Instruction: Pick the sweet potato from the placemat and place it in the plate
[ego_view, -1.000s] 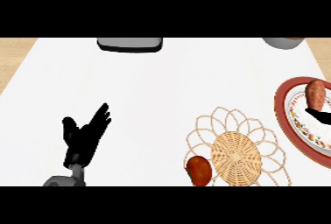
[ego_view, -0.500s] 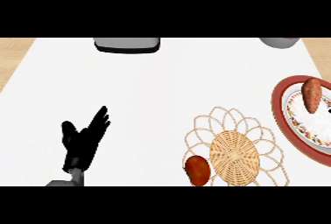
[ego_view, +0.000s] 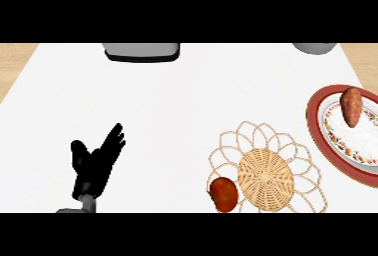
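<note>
Lying partly over the white centre of the plate (ego_view: 319, 131) at the right edge of the head view, the sweet potato (ego_view: 351, 105) sits near the upper part of the dish, its upper end across the patterned band and red rim, with no hand touching it. That position suggests the placing step is done, since the vegetable rests on the plate, though across its upper edge. The right hand does not show at all, so nothing can be said of it.

Only the left hand (ego_view: 94, 162) is visible, at the lower left, well apart from both plate and placemat (ego_view: 264, 173); its fingers (ego_view: 114, 141) are straight and spread, pointing up, holding nothing, which reads as a resting pose that keeps it out of the working side.

On the woven placemat's lower left edge lies a second reddish-brown object (ego_view: 224, 194), likely another vegetable, untouched. Two grey items (ego_view: 142, 51) sit at the far edge of the white worktop (ego_view: 184, 100).
</note>
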